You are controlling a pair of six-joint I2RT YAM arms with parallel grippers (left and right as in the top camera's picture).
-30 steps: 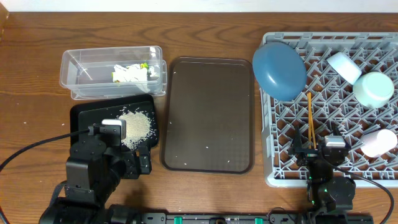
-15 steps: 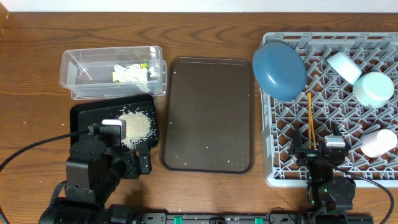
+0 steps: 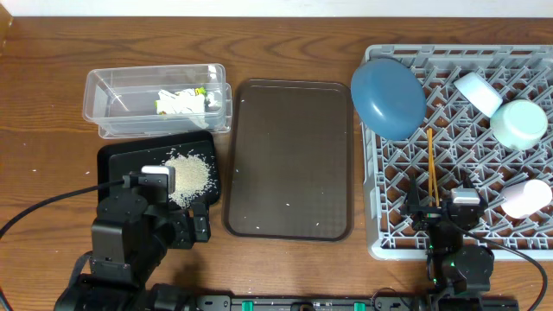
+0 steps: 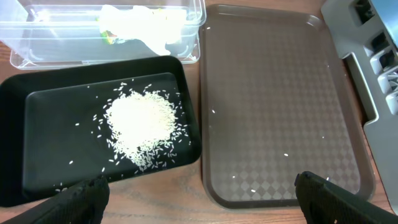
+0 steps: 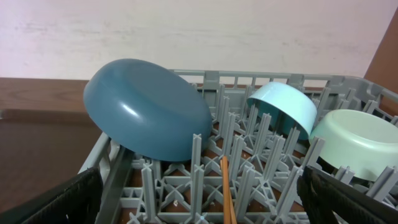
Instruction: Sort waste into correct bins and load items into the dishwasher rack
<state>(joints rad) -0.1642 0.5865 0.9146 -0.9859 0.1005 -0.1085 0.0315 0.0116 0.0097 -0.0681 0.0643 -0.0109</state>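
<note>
The clear tub point(image 3: 112, 102) holds white tissue point(image 3: 183, 102) with bits of yellow wrapper point(image 3: 200, 90). The black tray point(image 3: 121, 164) holds the rice heap point(image 3: 190, 177), also in the left wrist view point(image 4: 140, 121). The grey rack point(image 3: 484, 229) holds the dark-blue dish point(image 3: 389, 97), pale-blue bowl point(image 3: 478, 92), mint bowl point(image 3: 518, 123), pink-white cup point(image 3: 525, 199) and chopsticks point(image 3: 430, 164). My left gripper point(image 4: 202, 202) is open and empty at the black tray's near right corner. My right gripper point(image 5: 202, 199) is open and empty over the rack's front edge, the chopsticks point(image 5: 227, 186) between its fingers.
A large brown serving tray point(image 3: 289, 160) lies between the black tray and the rack, with a few stray rice grains on it. The rack's pegs point(image 5: 198, 155) stand upright around the right gripper. Bare wooden table shows at the far left.
</note>
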